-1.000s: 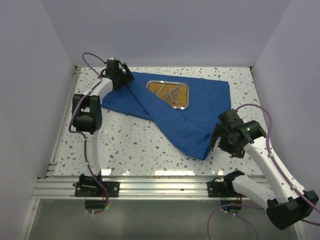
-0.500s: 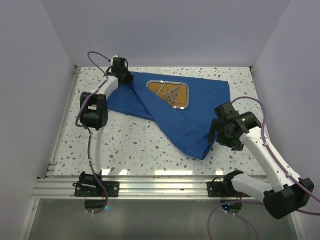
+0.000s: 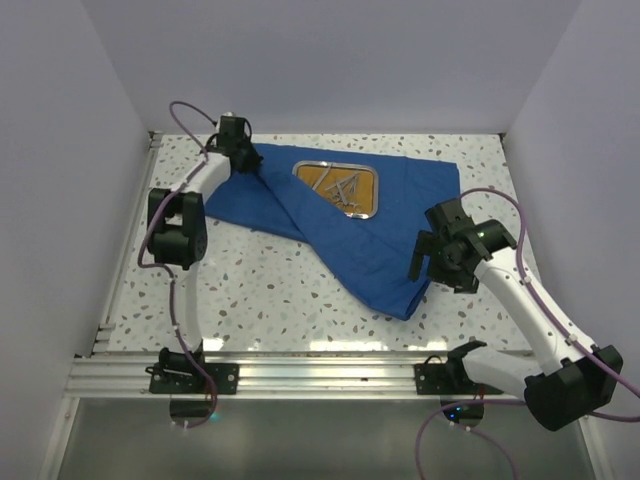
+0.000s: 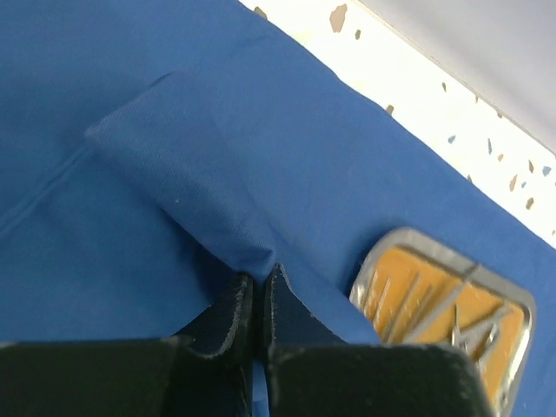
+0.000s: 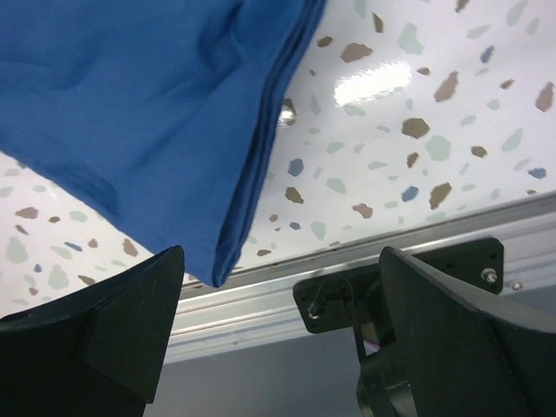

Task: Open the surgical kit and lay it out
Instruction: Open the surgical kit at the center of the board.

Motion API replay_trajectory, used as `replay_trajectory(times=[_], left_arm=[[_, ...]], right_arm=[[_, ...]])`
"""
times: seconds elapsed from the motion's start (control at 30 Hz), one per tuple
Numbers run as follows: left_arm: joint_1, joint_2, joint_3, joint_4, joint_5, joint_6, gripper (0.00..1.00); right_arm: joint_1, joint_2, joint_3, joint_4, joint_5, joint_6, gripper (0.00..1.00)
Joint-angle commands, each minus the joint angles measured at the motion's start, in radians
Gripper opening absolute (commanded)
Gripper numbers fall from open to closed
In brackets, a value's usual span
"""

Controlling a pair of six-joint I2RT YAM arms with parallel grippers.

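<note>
Pinched tight, the left gripper (image 4: 259, 288) presses its two black fingers together on a raised ridge of the large royal-blue cloth wrap (image 4: 174, 130), just beside the small rounded-rectangular steel tray (image 4: 408, 238). The wrap (image 3: 340, 240) lies over the far half of the white speckled table (image 3: 260, 290). It is partly opened, with one folded flap running diagonally to a layered point at the near right. The tray (image 3: 381, 190) sits on the cloth near the far middle. Its inside is orange-brown, and slim silver instruments (image 3: 345, 190) lie crossed in it.

The left arm reaches far up the left side with its elbow raised, and the left gripper (image 3: 243, 158) is at the cloth's far-left part. The right arm leans inward from the near right. The right gripper (image 3: 420, 262) is spread wide and holds nothing, just beside the cloth's near point.

From the right wrist, the right gripper (image 5: 282, 256) frames the stacked hem of the wrap (image 5: 156, 104) and the aluminium rail (image 5: 261, 300).

From above, the wrist hides the left fingertips. The left wrist view cuts the tray off at the frame's edge. The instruments (image 4: 452, 321) are too small to tell scissors from forceps or tweezers.
</note>
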Motion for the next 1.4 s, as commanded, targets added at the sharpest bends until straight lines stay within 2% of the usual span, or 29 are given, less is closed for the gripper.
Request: replay_trajectory(times=[0.0, 0.3, 0.37, 0.5, 0.63, 0.83, 0.97, 1.03, 1.07, 1.1, 1.13, 1.23, 1.37], left_arm=[[-0.009, -0.247, -0.123, -0.092, 0.015, 0.059, 0.0], [-0.009, -0.756, -0.53, -0.443, -0.026, 0.174, 0.0], [-0.009, -0.839, -0.632, -0.472, -0.011, 0.181, 0.0], [-0.009, -1.031, -0.72, -0.592, 0.001, 0.178, 0.0], [-0.009, -1.125, -0.762, -0.691, 0.035, 0.174, 0.0], [-0.01, -1.266, -0.821, -0.86, 0.05, 0.14, 0.0], [-0.01, -1.375, -0.854, -0.998, 0.052, 0.12, 0.01], [-0.009, -1.407, -0.881, -1.02, 0.091, 0.135, 0.12], [-0.009, -1.427, -0.895, -1.023, 0.122, 0.142, 0.55], [-0.01, -1.467, -0.909, -1.023, 0.154, 0.142, 0.81], [-0.009, -1.49, -0.926, -1.023, 0.22, 0.12, 0.99], [-0.009, -1.568, -0.952, -1.02, 0.261, 0.051, 1.0], [-0.009, -1.495, -0.924, -1.011, 0.161, 0.088, 1.0]], right_arm=[[-0.001, 0.002, 0.041, 0.112, -0.077, -0.032, 0.98], [-0.001, 0.001, -0.025, 0.235, -0.192, -0.017, 0.98], [0.001, 0.008, -0.04, 0.23, -0.213, -0.007, 0.99], [-0.001, 0.005, -0.091, 0.18, -0.197, 0.017, 0.98], [-0.001, -0.008, -0.108, 0.117, -0.106, 0.026, 0.98], [0.001, -0.005, -0.097, 0.066, -0.111, 0.04, 0.99], [0.001, -0.028, -0.059, -0.026, -0.086, 0.039, 0.98], [0.001, -0.074, -0.05, -0.067, -0.068, 0.04, 0.98], [0.001, -0.094, -0.044, -0.076, -0.058, 0.045, 0.98], [0.001, -0.111, -0.041, -0.086, -0.049, 0.045, 0.98], [-0.001, -0.126, -0.034, -0.096, -0.046, 0.048, 0.98], [0.001, -0.188, -0.022, -0.121, -0.051, 0.069, 0.98], [0.001, -0.232, -0.066, -0.063, -0.078, 0.085, 0.98]])
